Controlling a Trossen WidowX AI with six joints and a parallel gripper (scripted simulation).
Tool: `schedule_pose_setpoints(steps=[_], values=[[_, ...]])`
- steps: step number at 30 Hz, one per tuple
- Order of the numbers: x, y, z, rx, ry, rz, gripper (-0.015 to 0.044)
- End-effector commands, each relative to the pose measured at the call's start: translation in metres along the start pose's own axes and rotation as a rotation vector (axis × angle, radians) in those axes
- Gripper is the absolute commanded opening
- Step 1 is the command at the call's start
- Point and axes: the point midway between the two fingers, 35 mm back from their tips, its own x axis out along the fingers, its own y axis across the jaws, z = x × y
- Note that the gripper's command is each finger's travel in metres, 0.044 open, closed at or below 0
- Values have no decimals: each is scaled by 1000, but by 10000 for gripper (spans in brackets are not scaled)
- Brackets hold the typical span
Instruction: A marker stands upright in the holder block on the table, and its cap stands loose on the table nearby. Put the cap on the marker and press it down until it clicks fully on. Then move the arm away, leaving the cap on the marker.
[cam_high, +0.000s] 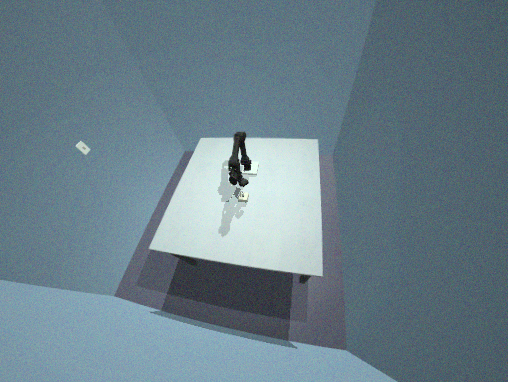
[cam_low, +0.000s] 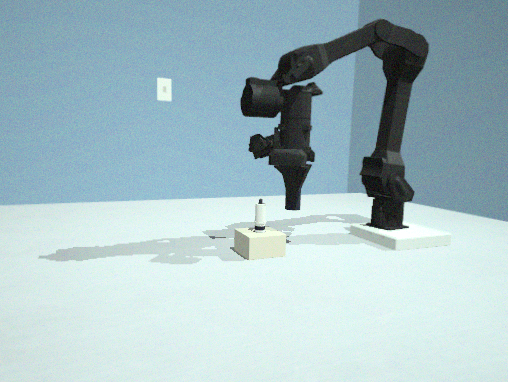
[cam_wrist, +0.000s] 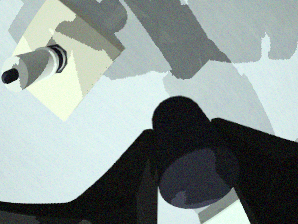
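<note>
One dark cap (cam_wrist: 193, 176) sits clamped between the gripper (cam_low: 293, 202) fingers, lifted off the table (cam_low: 150, 310). Below and just to the side of the gripper: cream holder block (cam_low: 260, 243), white marker (cam_low: 260, 216) upright in it, uncapped. Farther back, behind the gripper, the arm's white base plate (cam_low: 430, 239).
</note>
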Motion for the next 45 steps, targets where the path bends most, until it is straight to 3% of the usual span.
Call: schedule_pose_setpoints(steps=[1,45], values=[[-7,9,6,-9,-4,-2,0],[-47,77,46,7,-3,10,0]])
